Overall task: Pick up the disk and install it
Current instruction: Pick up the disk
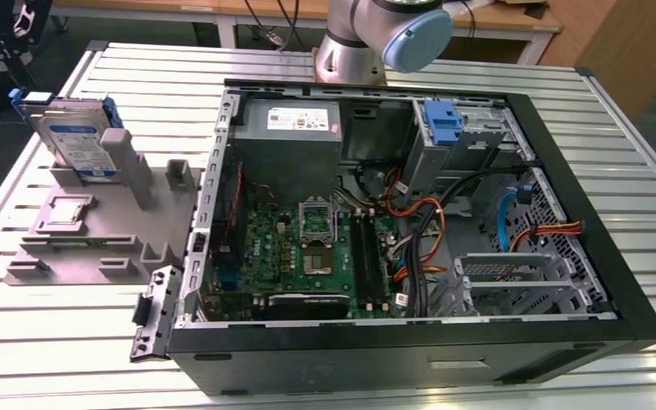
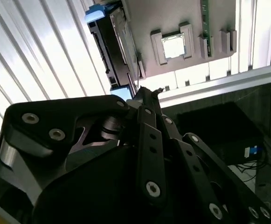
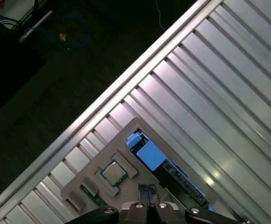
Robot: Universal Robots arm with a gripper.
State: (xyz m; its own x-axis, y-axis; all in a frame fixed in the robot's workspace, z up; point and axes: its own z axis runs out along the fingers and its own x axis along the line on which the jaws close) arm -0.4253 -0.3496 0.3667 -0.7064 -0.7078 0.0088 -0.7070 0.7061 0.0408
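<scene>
Black multi-link gripper [image 2: 147, 92], closest item in both wrist views: fingertips [image 3: 148, 190] pressed together w/ nothing between them, i.e. closed and empty. Pos.: above the parts stand, near the disk but apart from it. Disk [image 1: 75, 137], flat rectangular silver metal hard drive w/ white-and-blue label, framed by blue plastic carrier: stands on edge in a slot of the grey moulded plastic parts stand [image 1: 89, 252], at the exterior view's left, well apart from the case; not yet lifted. Same disk seen end-on in the second wrist view [image 2: 119, 46] and w/ blue carrier tab uppermost in the first wrist view [image 3: 147, 154]. Handling (est.): rigid, dense for its size, smooth metal faces prob. slippery, shock-sensitive, so no knocks; carrier plastic likely flexes a little. Best hold (est.): pinch across the two broad flat faces at the exposed upper edge, clear of connector end and carrier tab. Small square silver processor chip [image 1: 64, 211] lies flat in a recess of the same stand, just beside the disk. Open black tower computer case [image 1: 419, 342] lies on its side, green motherboard [image 1: 305, 248] exposed, grey power-supply box [image 1: 288, 124] at the far wall, bare blue plastic bracket [image 1: 442, 124] beside it. All on a ribbed aluminium table [image 1: 32, 329].
</scene>
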